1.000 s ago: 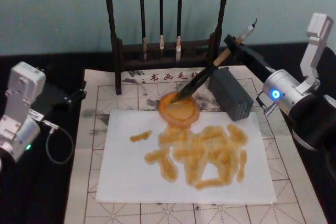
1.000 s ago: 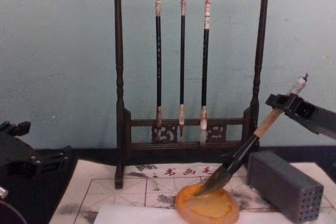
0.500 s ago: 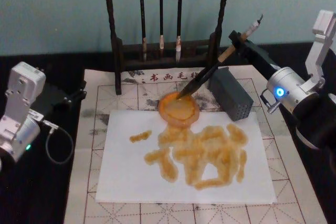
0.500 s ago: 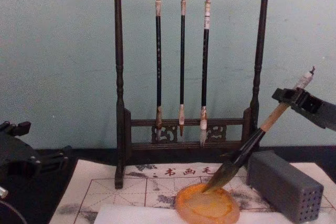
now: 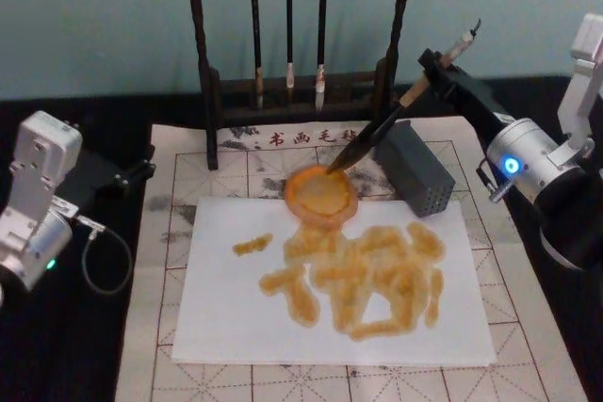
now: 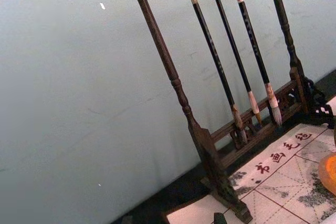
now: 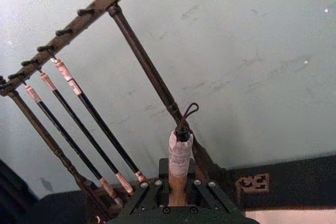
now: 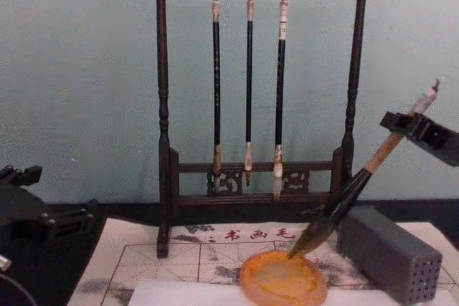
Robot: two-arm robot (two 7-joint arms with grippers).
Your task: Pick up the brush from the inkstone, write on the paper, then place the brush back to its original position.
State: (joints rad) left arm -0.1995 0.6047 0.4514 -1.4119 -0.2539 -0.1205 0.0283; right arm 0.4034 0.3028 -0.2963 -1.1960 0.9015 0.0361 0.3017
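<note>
**Brush tip barely on the dish rim: a loose release could spoil the sheet**

Nearest lies the paper (image 5: 226, 327), already covered with broad amber strokes (image 5: 367, 280). Any drip or tumble from the far side would likely land on it and smear the work.

On its far edge sits the inkstone (image 5: 322, 197), a round amber dish. The brush (image 5: 377, 134) meets it only at the far right rim, and whether the bristles press on the rim or hang a hair above it I cannot tell. Let go here, the brush would probably slide off the rim and roll onto the gridded mat (image 5: 160, 233) or the paper. It likely needs to come lower and further into the dish first.

The left tool (image 5: 141, 168) is parked at the left beside the mat; its jaws are apart.

The brush slants steeply, its tip low at the dish and its handle rising far and right. It has dark bristles, a dark lower shaft, a tan handle and a whitish cap with a loop. The right tool (image 5: 431, 63) is clamped on the upper handle just under that cap.

The shaft passes just beside the grey block (image 5: 415, 168), so a sideways swing might knock it. Farther back, the rack (image 5: 400, 7) with its thin brushes (image 5: 288, 16) stands near the right tool, and a lift or turn could catch its right post.
</note>
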